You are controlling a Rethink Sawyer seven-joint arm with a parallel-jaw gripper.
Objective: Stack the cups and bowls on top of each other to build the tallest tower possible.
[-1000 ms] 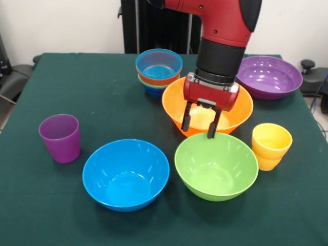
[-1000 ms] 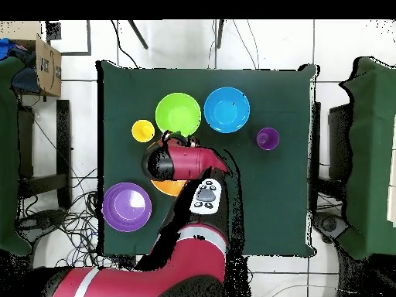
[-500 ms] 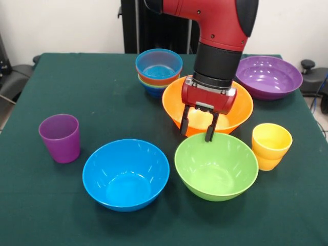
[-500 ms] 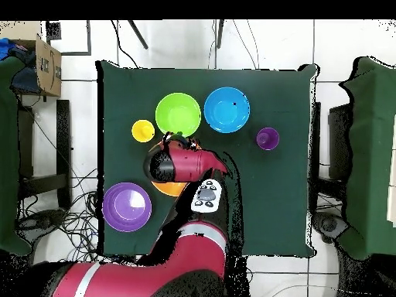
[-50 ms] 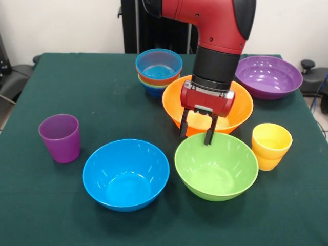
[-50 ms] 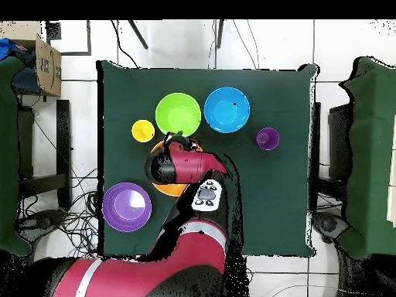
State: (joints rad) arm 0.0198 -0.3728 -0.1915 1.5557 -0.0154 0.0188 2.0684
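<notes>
Although the green bowl sits right under the arm, take it as your landmark and read the table from its left. Farthest left of it stands the purple cup, well apart. Just beside the green bowl on its left is the blue bowl, rims close but not touching. Behind and left of it is the small stack of nested little bowls, light blue on top, with orange and dark blue rims showing below. Directly behind it, rim almost against rim, is the orange bowl. The gripper hangs there with its fingers spread and empty, one on each side of the green bowl's far rim. To the right of the green bowl is the yellow cup, close by. Behind and right, past the orange bowl, lies the wide purple bowl.

You appear to be lining up a pinch on the green bowl's rim. Judge these bowls as light, stiff and glossy, so likely slippery: take the thin wall just below the lip, one finger inside and one outside. Expect the bowl to tilt from a one-sided hold. Mind the orange bowl's rim, which you could nudge on the way down.
</notes>
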